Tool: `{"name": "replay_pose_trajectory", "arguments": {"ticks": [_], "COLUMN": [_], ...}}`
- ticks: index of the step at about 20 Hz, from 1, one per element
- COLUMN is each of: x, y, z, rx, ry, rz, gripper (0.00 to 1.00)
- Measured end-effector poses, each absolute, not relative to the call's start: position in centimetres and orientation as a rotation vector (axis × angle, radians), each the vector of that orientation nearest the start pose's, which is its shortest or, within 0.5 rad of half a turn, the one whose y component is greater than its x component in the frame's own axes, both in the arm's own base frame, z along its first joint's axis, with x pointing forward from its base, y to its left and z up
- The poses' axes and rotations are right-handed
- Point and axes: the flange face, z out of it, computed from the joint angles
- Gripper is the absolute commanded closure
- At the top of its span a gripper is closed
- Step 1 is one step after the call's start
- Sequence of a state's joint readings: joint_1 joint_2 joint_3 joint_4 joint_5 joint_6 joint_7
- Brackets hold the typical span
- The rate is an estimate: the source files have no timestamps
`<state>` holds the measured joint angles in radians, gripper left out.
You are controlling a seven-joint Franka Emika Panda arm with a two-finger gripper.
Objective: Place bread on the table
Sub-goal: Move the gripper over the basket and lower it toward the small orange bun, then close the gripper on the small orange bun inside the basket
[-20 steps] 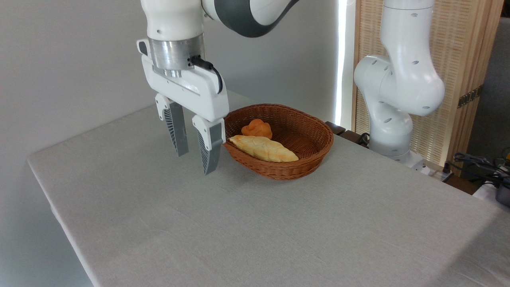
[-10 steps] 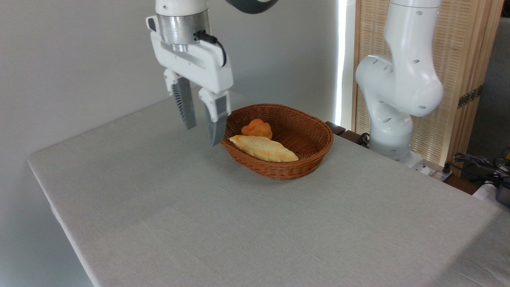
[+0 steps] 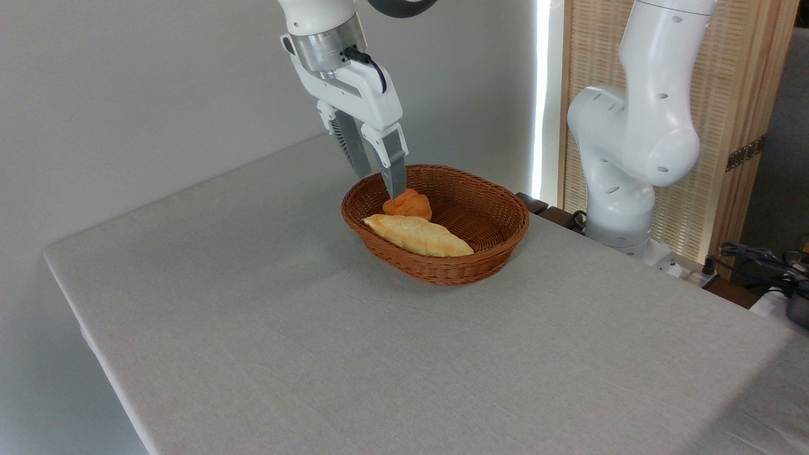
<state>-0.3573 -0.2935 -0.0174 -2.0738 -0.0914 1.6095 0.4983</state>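
Note:
The bread (image 3: 408,205), a small orange-brown knotted bun, lies inside the brown wicker basket (image 3: 486,259) toward its back. My gripper (image 3: 380,181) hangs open just above the basket's left back rim, tilted, with its nearer fingertip (image 3: 395,188) right over the bun's left edge. Nothing is between the fingers. Both fingers show, with a gap between them. The table (image 3: 284,328) is a wide light grey surface under the basket.
A longer pale-yellow loaf (image 3: 417,236) lies in the basket in front of the bun. The arm's white base (image 3: 622,164) stands at the table's right back edge, before a wooden slatted screen. Cables lie at the far right.
The gripper has swung right, from above the table left of the basket to over the basket's back-left rim, near the bun. Its fingers stay open. The breads have not moved.

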Motion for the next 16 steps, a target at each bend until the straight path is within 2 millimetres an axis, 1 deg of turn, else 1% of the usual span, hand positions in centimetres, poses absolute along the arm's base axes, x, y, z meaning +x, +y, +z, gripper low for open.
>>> {"name": "replay_pose_trajectory", "arguments": {"ticks": [3,5,12,16], "x": [39.0,38.0,35.1,34.5], "y": [-20.7,-22.2,-24.9,-24.9], "z": [52.7,51.9,47.9,45.9], "rx": [-2.851,-2.812,-2.73,-2.728], "ry": [1.436,1.472,1.546,1.548], "rz": [0.316,0.343,0.461,0.496], "gripper": [0.0,0.0,0.0,0.0]}}
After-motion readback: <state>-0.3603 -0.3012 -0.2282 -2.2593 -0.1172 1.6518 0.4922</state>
